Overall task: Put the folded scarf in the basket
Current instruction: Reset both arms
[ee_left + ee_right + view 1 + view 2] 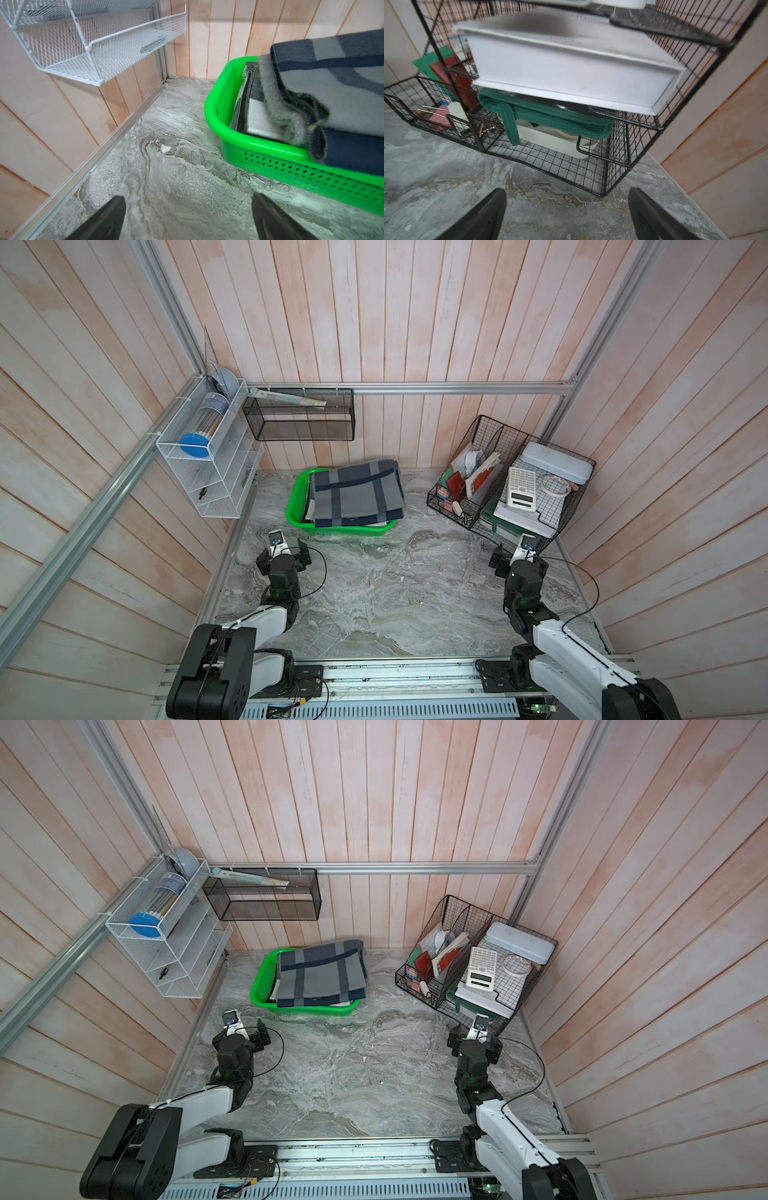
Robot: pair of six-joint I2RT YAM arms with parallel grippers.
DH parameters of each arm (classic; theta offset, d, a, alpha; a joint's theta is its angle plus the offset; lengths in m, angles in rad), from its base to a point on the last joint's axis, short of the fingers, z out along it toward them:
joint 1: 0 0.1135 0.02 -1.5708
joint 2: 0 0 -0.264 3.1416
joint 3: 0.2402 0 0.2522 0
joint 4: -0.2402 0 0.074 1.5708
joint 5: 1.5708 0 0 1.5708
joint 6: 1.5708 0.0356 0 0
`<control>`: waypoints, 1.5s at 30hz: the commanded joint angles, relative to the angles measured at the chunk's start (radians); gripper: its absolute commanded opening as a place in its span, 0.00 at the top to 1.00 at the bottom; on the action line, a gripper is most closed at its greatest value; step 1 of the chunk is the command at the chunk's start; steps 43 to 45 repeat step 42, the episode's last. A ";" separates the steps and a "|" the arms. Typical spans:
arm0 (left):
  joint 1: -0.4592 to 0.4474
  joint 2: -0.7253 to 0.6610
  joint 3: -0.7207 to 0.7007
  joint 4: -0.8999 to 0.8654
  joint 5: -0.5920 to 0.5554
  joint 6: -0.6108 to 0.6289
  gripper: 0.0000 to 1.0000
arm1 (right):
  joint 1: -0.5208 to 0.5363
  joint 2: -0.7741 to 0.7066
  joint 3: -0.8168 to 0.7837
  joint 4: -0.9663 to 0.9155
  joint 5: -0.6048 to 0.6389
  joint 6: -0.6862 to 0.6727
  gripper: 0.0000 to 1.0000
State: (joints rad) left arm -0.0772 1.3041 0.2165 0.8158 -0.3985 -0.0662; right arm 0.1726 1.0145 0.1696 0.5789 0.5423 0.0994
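The folded scarf (357, 493) (322, 973), grey with navy stripes, lies on top of the bright green basket (296, 504) (259, 986) at the back of the table. It rests on another folded cloth and overhangs the basket's right and front rims. In the left wrist view the scarf (332, 93) hangs over the basket's perforated wall (270, 166). My left gripper (284, 549) (188, 199) stands open and empty above the table, just in front of the basket's left corner. My right gripper (519, 556) (566, 191) is open and empty before the wire organizer.
A black wire desk organizer (557, 510) (616, 172) at the back right holds a calculator (521, 487), a white box and papers. A white wire shelf (208, 464) hangs on the left wall and a black mesh bin (299, 414) on the back wall.
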 commanded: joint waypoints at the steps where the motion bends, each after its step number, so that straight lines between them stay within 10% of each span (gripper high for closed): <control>1: 0.034 0.094 0.033 0.197 0.045 -0.012 0.00 | -0.028 0.123 0.027 0.201 -0.032 -0.021 0.02; 5: 0.084 0.284 0.041 0.376 0.132 -0.040 0.00 | -0.052 0.270 0.055 0.339 -0.099 -0.042 0.02; 12: 0.102 0.245 0.120 0.157 0.115 -0.075 0.00 | -0.069 0.600 0.066 0.702 -0.144 -0.075 0.02; 19: 0.099 0.254 0.123 0.169 0.119 -0.072 0.00 | -0.083 0.548 0.198 0.367 -0.121 -0.041 0.02; 45: 0.099 0.251 0.124 0.166 0.117 -0.072 0.00 | -0.081 0.554 0.190 0.392 -0.108 -0.040 0.02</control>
